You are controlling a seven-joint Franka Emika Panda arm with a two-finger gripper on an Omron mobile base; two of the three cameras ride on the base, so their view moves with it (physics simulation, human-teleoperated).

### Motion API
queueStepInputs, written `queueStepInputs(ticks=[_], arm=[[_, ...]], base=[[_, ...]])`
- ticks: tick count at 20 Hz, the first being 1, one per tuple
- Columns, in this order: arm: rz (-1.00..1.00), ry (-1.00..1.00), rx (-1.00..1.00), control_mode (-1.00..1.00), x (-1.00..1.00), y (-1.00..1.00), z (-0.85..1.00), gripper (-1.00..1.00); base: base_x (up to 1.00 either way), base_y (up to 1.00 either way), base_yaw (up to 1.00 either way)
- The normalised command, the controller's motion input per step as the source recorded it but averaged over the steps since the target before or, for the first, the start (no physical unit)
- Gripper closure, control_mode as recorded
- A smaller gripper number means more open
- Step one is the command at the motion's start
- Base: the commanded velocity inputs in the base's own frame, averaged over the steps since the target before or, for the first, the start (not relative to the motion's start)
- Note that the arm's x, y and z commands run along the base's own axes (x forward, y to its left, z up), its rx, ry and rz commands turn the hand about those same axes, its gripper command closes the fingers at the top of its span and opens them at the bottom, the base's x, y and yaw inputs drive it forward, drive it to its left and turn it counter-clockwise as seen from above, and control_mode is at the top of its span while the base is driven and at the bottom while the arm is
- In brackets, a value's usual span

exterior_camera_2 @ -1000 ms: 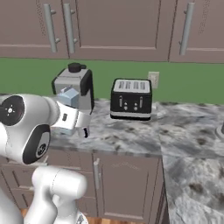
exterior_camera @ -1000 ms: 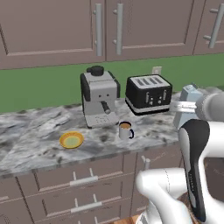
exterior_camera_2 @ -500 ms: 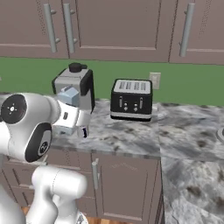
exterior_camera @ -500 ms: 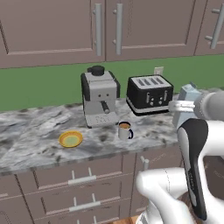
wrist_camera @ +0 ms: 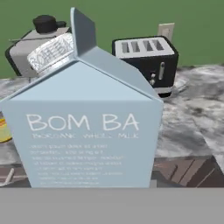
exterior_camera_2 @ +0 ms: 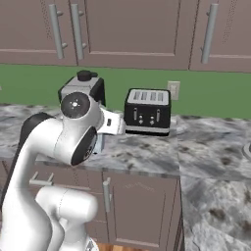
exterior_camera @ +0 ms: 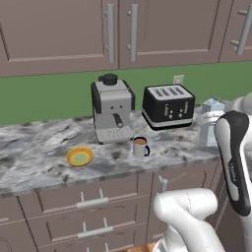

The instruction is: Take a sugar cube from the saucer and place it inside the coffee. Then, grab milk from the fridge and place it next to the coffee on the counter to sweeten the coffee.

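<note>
The milk (wrist_camera: 87,127) fills the hand view, upright, close before the gripper; whether the jaws clamp it cannot be told. The mug (exterior_camera: 140,146) stands on the counter (exterior_camera: 39,157) beside the saucer (exterior_camera: 79,156).

White robot arm with dark joints

Glossy white rounded arm links (exterior_camera_2: 34,162) are showing dark grey joint bands (exterior_camera: 236,162), and a round grey joint cap (exterior_camera_2: 76,104) is bearing small screws.

Even, soft, shadowless rendered light.
</note>
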Motion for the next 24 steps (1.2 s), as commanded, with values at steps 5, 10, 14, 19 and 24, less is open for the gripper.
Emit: queueStepInputs(ticks=[5,10,14,19,24], arm=[[0.3,0.14,0.0,-1.0,0.37,-0.08,-0.23,1.0],[0.27,0.0,0.06,-1.0,0.66,0.0,-0.37,1.0],[0.32,0.04,0.11,-1.0,0.95,-0.06,-0.37,1.0],[0.38,0.03,0.17,-1.0,0.64,-0.15,-0.35,1.0],[0.33,0.02,0.17,-1.0,0.47,0.0,-0.5,1.0]], base=[[0.0,0.0,0.0],[0.0,0.0,0.0],[0.0,0.0,0.0],[0.0,0.0,0.0],[0.0,0.0,0.0]])
